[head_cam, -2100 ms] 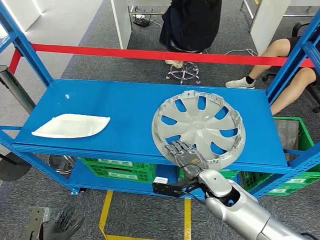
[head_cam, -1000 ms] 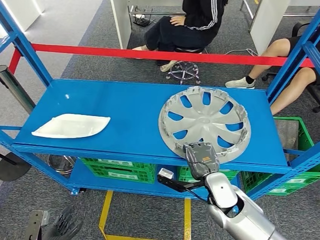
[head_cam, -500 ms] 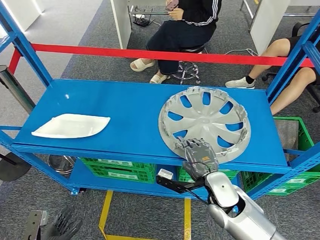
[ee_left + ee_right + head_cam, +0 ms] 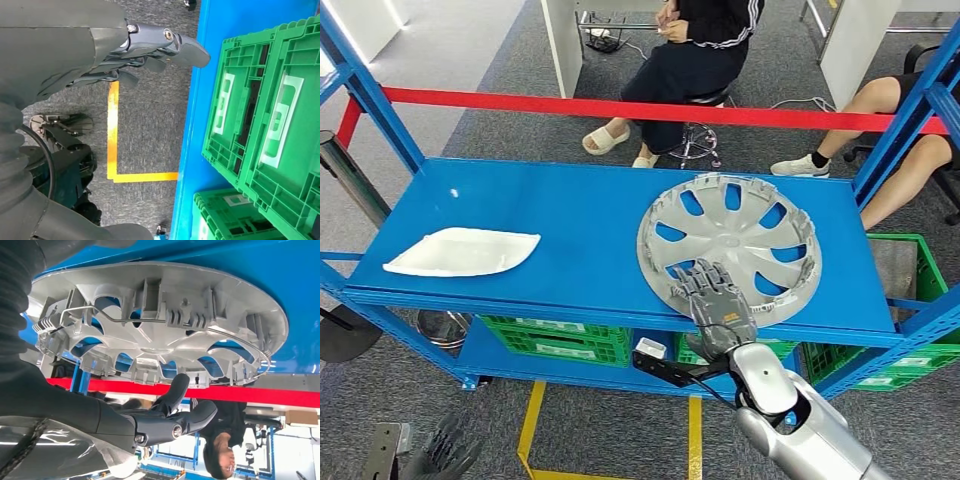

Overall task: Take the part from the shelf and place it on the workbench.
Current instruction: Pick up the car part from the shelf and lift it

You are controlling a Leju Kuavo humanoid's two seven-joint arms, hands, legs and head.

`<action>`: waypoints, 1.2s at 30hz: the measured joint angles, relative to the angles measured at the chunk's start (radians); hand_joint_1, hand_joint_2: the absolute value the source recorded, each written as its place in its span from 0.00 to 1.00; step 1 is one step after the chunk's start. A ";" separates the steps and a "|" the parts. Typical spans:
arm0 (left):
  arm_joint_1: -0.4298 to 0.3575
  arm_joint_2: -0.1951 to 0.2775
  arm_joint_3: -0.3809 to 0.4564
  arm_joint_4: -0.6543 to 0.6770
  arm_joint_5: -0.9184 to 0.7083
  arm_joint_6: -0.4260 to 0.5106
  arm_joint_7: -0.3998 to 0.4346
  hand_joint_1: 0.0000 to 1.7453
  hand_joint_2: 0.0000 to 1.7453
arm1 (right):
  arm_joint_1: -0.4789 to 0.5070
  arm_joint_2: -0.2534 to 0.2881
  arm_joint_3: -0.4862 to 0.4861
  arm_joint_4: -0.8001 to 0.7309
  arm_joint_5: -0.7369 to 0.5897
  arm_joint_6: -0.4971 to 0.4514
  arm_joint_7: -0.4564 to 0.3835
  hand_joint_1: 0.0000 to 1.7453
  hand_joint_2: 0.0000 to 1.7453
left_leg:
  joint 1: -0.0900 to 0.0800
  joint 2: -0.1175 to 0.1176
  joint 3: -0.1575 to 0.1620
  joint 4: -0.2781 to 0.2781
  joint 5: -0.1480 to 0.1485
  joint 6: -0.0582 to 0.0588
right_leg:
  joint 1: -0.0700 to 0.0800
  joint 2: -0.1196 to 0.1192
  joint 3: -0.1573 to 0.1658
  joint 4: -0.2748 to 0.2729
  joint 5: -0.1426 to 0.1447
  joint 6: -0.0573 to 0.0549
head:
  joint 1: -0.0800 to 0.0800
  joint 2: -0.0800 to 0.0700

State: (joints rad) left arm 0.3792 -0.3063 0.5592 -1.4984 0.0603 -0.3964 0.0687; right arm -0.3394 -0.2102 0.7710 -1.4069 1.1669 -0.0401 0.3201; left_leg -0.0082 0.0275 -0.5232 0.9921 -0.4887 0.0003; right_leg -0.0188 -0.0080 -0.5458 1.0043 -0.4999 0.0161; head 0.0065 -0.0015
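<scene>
At the bottom of the head view, the left robot hand [image 4: 441, 452] hangs low over the grey carpet, its fingers apart and nothing in them. In its wrist view it sits near a yellow floor line [image 4: 113, 130], with green crates [image 4: 264, 115] under the blue shelf.

The right arm reaches up from the lower right. The right robot hand [image 4: 712, 297] is spread, fingers apart, above the near rim of the silver hubcap [image 4: 731, 245]. In its wrist view the fingers [image 4: 177, 390] stand clear of the hubcap's rim [image 4: 158, 330], so it has hold of nothing.

The hubcap lies flat on the shelf [image 4: 569, 220], on the right part of it, its near rim just at the shelf's front edge. A white curved part [image 4: 462, 250] lies near the front left corner, well apart from the hubcap.

Beyond the shelf's back edge runs a red bar [image 4: 622, 105]. Behind it a person [image 4: 690, 55] sits on a stool, and another person's legs [image 4: 878, 115] show at the right.
</scene>
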 joint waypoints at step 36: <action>-0.043 -0.033 0.085 -0.002 -0.065 -0.100 -0.005 0.00 1.00 | -0.092 0.000 -0.023 0.199 -0.081 0.102 0.020 1.00 1.00 | 0.000 0.000 0.000 0.000 0.000 0.000 | 0.000 0.000 0.000 0.000 0.000 0.000 | 0.000 0.000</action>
State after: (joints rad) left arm 0.3364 -0.3396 0.6441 -1.5007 -0.0047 -0.4959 0.0633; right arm -0.4312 -0.2102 0.7476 -1.2079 1.0855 0.0622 0.3405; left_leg -0.0083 0.0275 -0.5232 0.9922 -0.4886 0.0002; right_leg -0.0188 -0.0078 -0.5459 1.0043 -0.4996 0.0165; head 0.0065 -0.0015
